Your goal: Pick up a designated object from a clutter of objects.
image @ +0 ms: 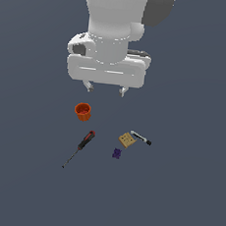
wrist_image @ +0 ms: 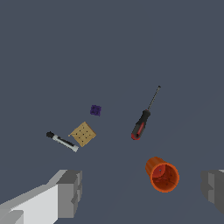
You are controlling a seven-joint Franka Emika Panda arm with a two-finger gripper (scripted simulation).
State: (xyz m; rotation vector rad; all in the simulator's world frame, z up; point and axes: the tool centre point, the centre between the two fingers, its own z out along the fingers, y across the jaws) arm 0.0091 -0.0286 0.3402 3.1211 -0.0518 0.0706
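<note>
- We see the gripper hanging above the floor with its two short grey fingers spread apart and nothing between them.
- The screwdriver, with a ribbed red-and-black handle and a thin dark shaft, lies flat just below the orange cup in the exterior view, apart from it.
- The cup is round, hollow and smooth.
- To the exterior view's right of the screwdriver sit a flat tan square block, a slim black-and-white marker and a tiny purple piece.
</note>
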